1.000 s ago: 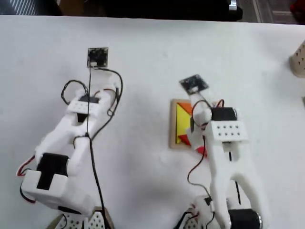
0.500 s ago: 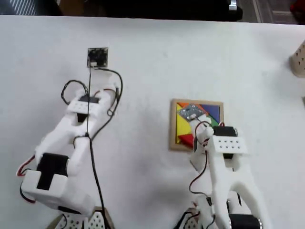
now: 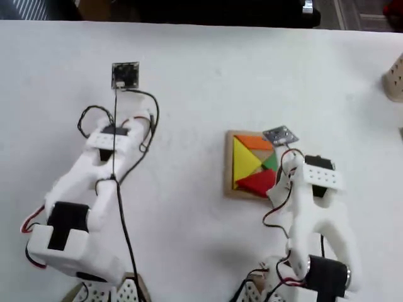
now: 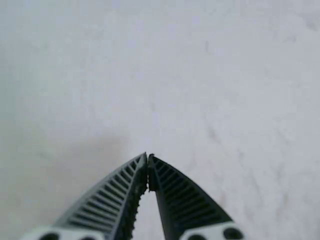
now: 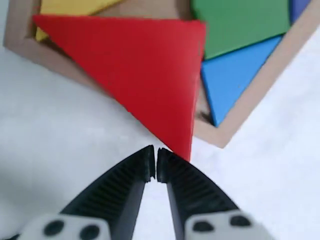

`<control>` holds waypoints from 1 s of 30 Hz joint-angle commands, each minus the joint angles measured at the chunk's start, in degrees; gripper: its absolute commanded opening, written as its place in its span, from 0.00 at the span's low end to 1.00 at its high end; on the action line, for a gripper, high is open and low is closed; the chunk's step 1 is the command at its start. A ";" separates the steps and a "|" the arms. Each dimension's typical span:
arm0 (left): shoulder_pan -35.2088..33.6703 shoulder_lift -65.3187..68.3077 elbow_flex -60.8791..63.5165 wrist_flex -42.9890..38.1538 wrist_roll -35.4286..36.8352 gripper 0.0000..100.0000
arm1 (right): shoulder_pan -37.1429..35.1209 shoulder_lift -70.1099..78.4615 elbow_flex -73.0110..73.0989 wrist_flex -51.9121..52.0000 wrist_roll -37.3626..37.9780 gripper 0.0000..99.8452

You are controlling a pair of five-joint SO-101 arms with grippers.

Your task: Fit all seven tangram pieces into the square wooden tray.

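Red triangle [image 5: 140, 70] overhangs the rim of the wooden tray [image 5: 252, 102].

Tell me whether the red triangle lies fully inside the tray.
No, the red triangle sticks out over the edge of the tray.

right gripper [image 5: 154, 163] | pulled back off tray [image 3: 228, 165] | red triangle [image 3: 257, 182] now uncovered

Wide bare tabletop [image 3: 201, 82] lay between the two arms and beyond the tray [image 3: 228, 165], and also ahead of the left hand [image 4: 148, 159]. The right arm [image 3: 308, 189] stood over the tray's right edge (barring that side). The red triangle [image 5: 145, 70] rode up over the near rim, its tip just ahead of the right hand [image 5: 155, 152].
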 commanded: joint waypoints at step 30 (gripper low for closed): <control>-0.48 -0.48 -2.81 -1.05 -0.62 0.02 | -6.81 1.89 -7.56 3.03 -7.56 0.02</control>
